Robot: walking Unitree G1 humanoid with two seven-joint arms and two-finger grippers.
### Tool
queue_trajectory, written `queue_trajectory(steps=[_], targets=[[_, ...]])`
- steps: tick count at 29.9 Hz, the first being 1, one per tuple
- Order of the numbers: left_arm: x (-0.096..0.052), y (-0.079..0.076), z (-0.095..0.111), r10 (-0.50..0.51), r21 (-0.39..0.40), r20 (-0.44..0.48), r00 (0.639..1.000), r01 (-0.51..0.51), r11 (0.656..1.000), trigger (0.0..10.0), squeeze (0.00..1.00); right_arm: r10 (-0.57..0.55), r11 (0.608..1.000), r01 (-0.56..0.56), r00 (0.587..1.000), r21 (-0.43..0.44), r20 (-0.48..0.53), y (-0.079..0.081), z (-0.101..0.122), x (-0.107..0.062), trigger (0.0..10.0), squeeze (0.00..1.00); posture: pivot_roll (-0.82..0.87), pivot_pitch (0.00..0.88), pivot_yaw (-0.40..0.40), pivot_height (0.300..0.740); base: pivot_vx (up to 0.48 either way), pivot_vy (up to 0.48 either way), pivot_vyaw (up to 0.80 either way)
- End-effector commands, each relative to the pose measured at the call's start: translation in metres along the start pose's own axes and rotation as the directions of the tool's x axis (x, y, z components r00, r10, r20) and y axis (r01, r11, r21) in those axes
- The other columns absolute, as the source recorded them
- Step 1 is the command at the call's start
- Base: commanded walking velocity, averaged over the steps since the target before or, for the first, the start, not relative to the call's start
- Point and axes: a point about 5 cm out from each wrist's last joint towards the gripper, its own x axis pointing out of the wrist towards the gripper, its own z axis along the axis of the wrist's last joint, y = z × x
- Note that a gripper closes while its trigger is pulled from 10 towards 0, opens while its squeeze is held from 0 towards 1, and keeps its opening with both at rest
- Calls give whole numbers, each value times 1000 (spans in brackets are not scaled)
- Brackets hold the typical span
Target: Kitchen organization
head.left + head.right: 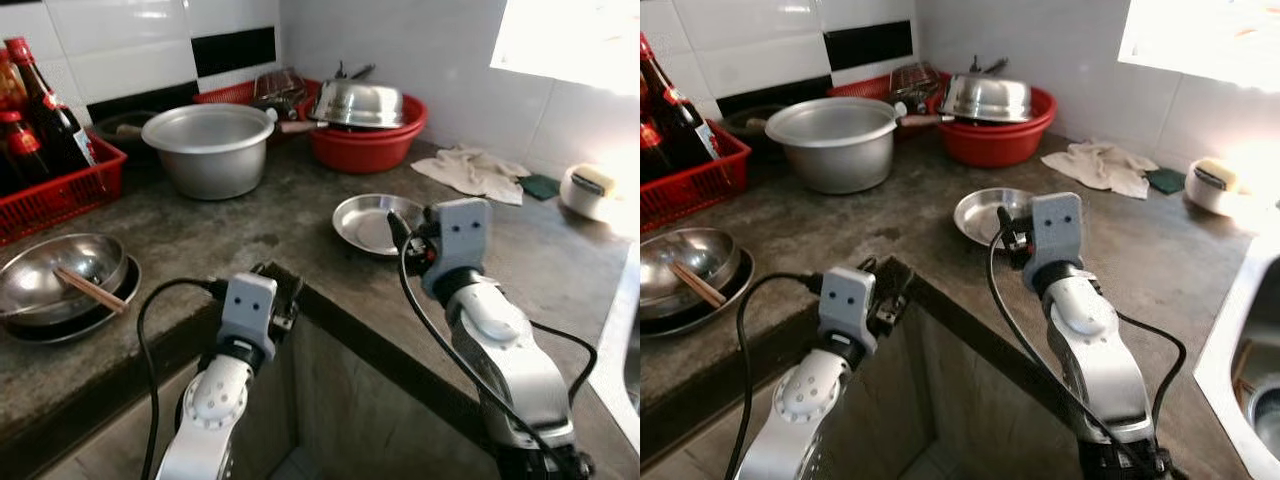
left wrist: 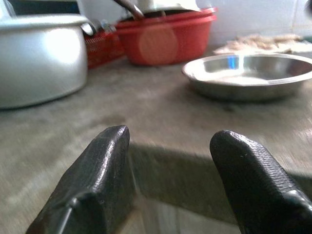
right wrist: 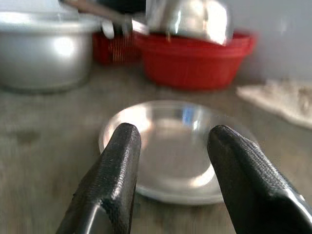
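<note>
plate [image 3: 175, 151] just beyond right gripper [image 3: 170, 175], fingers apart

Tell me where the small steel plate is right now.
The steel plate lies on the counter, just ahead of the open right claw, with the red basin behind it.

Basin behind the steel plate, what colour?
Red. The basin shows best in the right wrist view, behind the plate.
</note>
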Motion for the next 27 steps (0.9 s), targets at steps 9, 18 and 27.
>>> queue_trajectory(steps=[9,18,27], targets=[[-9,-15,-7,-50,-32,-47,998,48,998,10000,0,-114,992,121,985,47,-133,-22,18,54,10000,0,119,13,-68,740,0,0,0],[-14,-19,-7,-54,-38,-57,997,52,998,10000,0,-185,979,204,927,26,-326,-40,12,80,10000,0,125,25,-82,740,0,0,0],[-16,-20,-6,-47,-47,-61,997,44,998,10000,0,-229,957,279,890,74,-394,-53,17,90,10000,0,125,43,-86,740,0,0,0]])
